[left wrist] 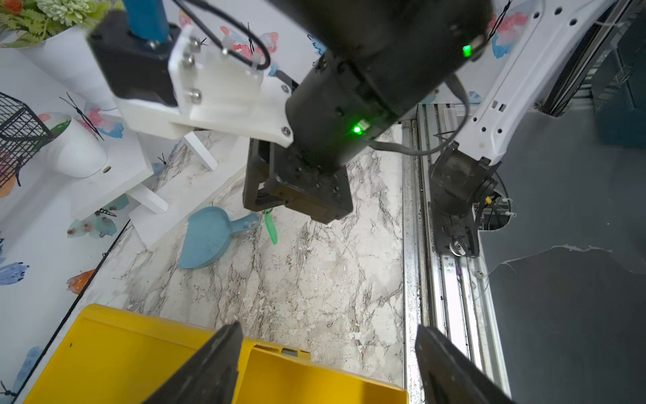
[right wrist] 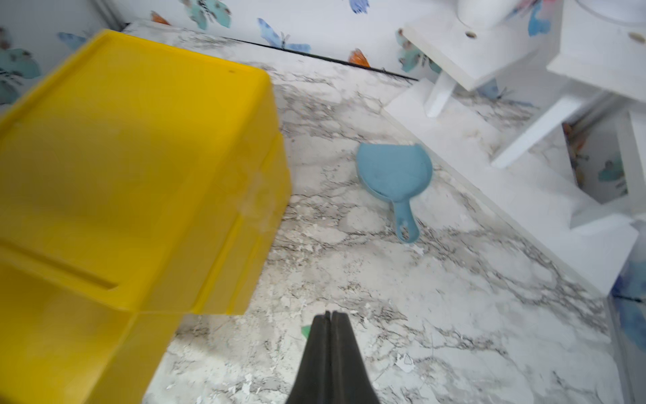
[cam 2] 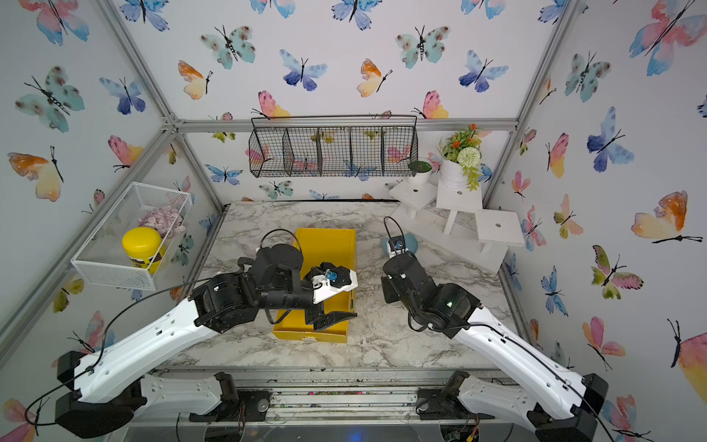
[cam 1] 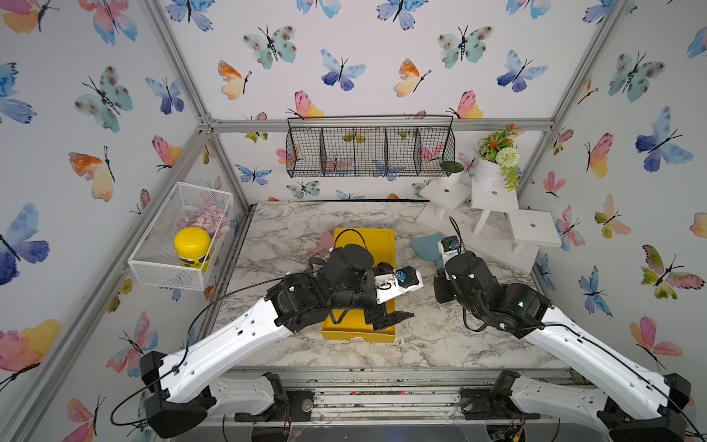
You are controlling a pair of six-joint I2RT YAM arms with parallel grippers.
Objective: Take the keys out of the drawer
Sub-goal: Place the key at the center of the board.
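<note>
The yellow drawer box (cam 1: 377,245) stands mid-table in both top views, its drawer (left wrist: 314,377) pulled out toward the front. No keys show inside the part of it I can see. My left gripper (left wrist: 328,328) hangs open over the drawer's front right corner (cam 1: 386,319), with nothing between its fingers. My right gripper (right wrist: 330,313) is shut, high over the marble to the right of the box. A green tag (left wrist: 271,227) sticks out from under it, and a sliver of that tag (right wrist: 306,330) shows beside the fingers. It is pinched, not lying on the table.
A blue scoop (right wrist: 393,173) lies behind the right gripper and a pink one (cam 1: 325,241) left of the box. White stands (cam 1: 493,199) with a flower pot (cam 1: 487,172) fill the back right corner. A white mesh basket (cam 1: 164,268) on the left wall holds a yellow-lidded jar (cam 1: 191,245).
</note>
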